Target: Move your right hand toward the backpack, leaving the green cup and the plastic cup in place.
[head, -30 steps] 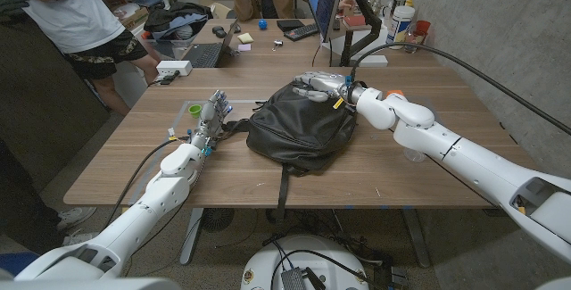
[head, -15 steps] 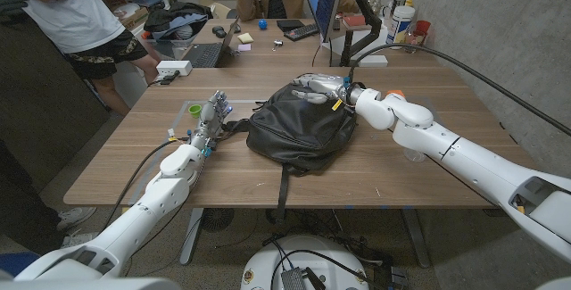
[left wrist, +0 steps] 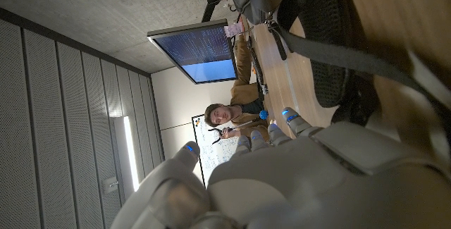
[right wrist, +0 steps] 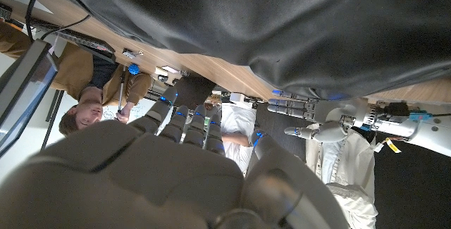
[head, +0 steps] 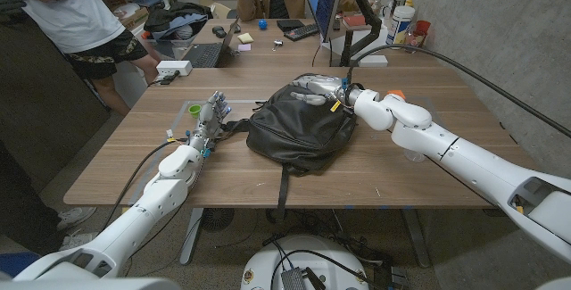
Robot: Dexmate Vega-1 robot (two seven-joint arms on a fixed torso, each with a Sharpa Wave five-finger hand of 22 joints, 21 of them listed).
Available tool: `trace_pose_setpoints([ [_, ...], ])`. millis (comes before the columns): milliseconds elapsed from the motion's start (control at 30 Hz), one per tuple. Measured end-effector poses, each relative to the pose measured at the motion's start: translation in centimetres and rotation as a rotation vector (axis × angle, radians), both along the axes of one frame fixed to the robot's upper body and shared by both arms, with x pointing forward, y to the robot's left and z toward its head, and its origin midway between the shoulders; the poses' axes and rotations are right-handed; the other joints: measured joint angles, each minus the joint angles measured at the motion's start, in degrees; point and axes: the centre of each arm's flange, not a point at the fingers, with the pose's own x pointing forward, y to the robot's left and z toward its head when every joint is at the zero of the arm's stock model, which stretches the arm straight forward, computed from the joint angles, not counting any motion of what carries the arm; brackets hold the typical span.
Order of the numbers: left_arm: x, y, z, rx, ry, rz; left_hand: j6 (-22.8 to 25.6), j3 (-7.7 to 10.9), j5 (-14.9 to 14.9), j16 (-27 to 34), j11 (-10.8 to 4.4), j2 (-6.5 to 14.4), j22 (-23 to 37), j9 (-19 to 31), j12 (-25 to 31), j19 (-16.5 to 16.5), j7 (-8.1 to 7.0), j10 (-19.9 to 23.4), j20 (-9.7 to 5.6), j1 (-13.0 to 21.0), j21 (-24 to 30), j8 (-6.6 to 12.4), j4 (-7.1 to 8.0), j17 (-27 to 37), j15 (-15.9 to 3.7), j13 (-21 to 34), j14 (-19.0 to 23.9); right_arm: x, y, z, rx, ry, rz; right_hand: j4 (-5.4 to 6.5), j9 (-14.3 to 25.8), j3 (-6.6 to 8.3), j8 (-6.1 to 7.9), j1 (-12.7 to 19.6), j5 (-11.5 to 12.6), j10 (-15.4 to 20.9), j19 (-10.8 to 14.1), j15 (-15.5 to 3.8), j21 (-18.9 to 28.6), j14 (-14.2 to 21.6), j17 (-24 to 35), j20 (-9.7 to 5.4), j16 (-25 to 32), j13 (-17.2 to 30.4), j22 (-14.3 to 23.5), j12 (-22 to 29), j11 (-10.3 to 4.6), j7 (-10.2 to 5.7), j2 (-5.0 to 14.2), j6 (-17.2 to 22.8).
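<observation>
Backpack (head: 299,128): black, slumped at the table's middle, long axis running from the far edge toward the near edge, one strap trailing over the near edge. Right hand (head: 314,85): at the bag's far end, fingers apart and lightly curved over the top, holding nothing; contact cannot be told. Left hand (head: 212,113): standing just beside the bag's left side, fingers apart, empty. Green cup (head: 194,110): near the left hand. Judgement: the right hand is already at the bag; little travel remains.
</observation>
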Motion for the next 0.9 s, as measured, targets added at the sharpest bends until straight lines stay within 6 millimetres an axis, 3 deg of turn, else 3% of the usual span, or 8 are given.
trace_pose_setpoints([
  [900, -0.5, 1.6, 0.1, 0.034, 0.002, -0.031, 0.0, -0.07, 0.0, 0.0, 0.00, 0.0, 0.1, 0.0, 0.0, 0.0, 0.00, 0.0, 0.00, 0.0, -0.4, 0.00, 0.06, 0.0, 0.00, 0.0, 0.0, 0.7, 0.9, -0.7, -0.018, -0.008, -0.068, 0.49, 0.0, -0.49, 0.00, -0.3, 0.0, -0.2, 0.3, 0.20, -0.4, 0.2, -0.2, 0.32, 0.0, 0.2, 0.0, 0.0, -0.21, -0.93, -0.14, -0.9],
])
